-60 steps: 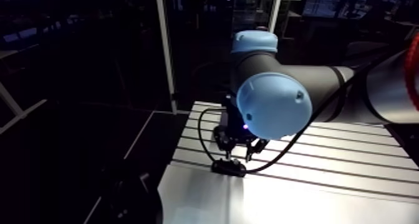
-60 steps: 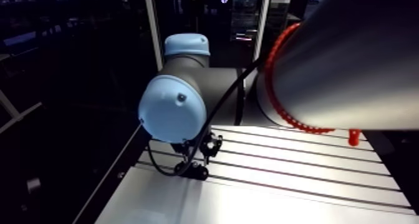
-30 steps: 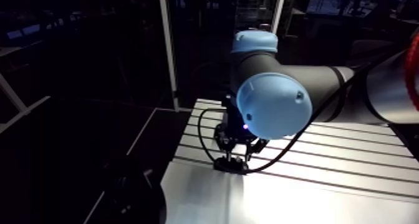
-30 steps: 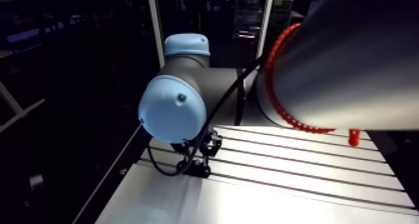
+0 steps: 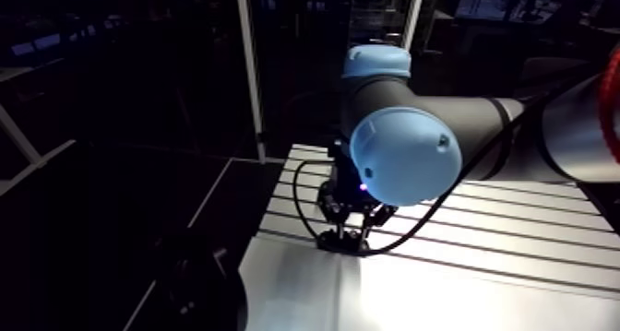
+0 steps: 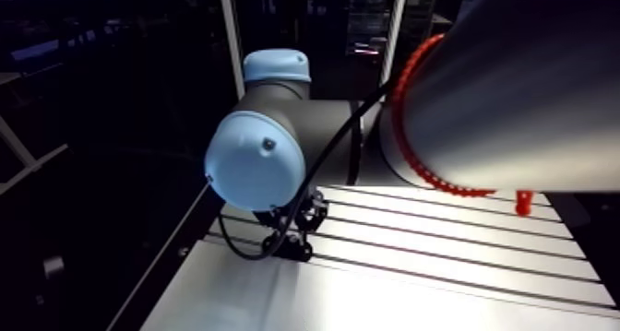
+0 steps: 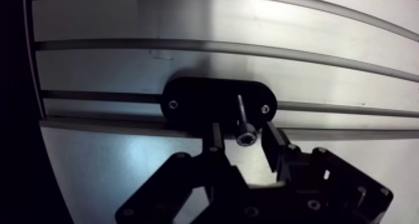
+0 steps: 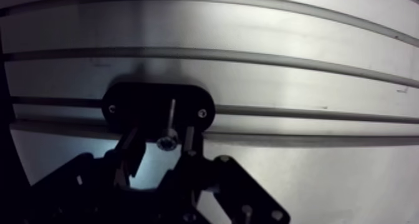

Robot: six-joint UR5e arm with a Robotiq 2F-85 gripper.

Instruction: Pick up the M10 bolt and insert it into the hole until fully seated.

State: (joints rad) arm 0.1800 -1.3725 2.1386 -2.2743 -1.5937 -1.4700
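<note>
**Claw straddles upright bolt on black block**

In the wrist view we see the gripper (image 7: 244,135) low over the slotted table (image 7: 187,64), its two fingers (image 7: 216,138) spread, one on each side of the M10 bolt (image 7: 242,117). The bolt stands on a black oval block (image 7: 193,105) that lies across one of the table's slots. Its socket head faces up toward the camera and its shank runs down to the block's middle. We cannot tell how deep the shank sits in the block.

The bolt's long axis runs nearly in line with the gripper's own reach. The head sits in the gap at about fingertip level, a little nearer one finger than the other. We see a sliver of space on either side, so nothing is pinched yet as far as we can make out.

We judge that the coming move turns on that alignment. The fingers need only press together across the head, and then the travel runs straight along the shank. A sideways pull could tilt the bolt in the block.
</note>
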